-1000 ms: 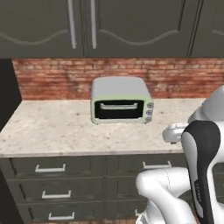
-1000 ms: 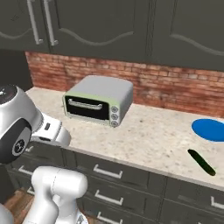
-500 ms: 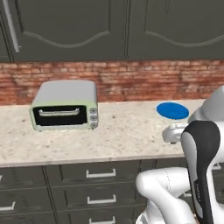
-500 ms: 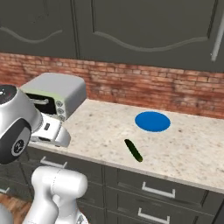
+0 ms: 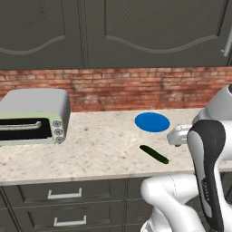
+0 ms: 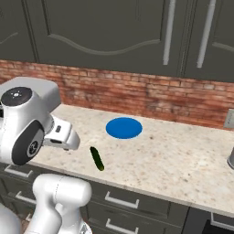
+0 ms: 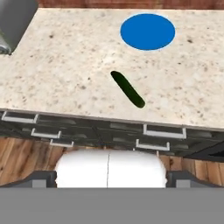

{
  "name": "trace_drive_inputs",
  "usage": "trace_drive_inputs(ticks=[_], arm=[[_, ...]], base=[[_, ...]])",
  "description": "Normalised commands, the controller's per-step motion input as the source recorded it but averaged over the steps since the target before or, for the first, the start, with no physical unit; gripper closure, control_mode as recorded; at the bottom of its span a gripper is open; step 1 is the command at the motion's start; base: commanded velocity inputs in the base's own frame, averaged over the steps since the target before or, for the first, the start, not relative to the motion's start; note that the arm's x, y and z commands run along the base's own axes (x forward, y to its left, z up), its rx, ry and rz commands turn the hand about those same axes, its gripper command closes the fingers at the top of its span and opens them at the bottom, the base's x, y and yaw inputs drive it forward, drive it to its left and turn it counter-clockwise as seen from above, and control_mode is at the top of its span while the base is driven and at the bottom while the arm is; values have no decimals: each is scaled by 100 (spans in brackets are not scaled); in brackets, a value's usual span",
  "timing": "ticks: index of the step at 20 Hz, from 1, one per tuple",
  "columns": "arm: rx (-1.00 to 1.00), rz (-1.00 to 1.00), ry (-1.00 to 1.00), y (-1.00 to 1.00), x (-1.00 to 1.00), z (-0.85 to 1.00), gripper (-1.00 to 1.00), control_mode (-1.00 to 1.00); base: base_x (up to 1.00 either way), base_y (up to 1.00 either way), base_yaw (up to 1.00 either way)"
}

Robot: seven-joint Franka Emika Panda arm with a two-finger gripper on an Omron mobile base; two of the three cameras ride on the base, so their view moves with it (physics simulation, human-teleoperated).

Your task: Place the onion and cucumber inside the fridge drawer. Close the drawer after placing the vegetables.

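- Cucumber (image 5: pixel 153 154): one, ahead of the gripper.
- Blue disc (image 5: pixel 152 122): one, beyond the cucumber.
- Toaster oven (image 5: pixel 32 117): one.
- Surface (image 5: pixel 99 145): one.

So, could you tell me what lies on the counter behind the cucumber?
Behind the cucumber lies a flat blue disc, apart from it; beyond is the brick wall.

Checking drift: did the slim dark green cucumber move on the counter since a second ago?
No. The slim dark green cucumber keeps its place just in front of the flat blue disc; the base drove, shifting the view.
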Motion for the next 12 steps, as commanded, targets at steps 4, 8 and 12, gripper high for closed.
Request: trace_drive_inputs(ticks=[4, 8, 12], arm=[[-2, 41, 12, 0, 100, -84, -100, -100], [-5, 34, 7, 1, 75, -98, -100, -100], [-11, 2, 0, 0, 39, -86, -100, -100]], base=[[0, 0, 0], [0, 0, 0], [0, 0, 0]])
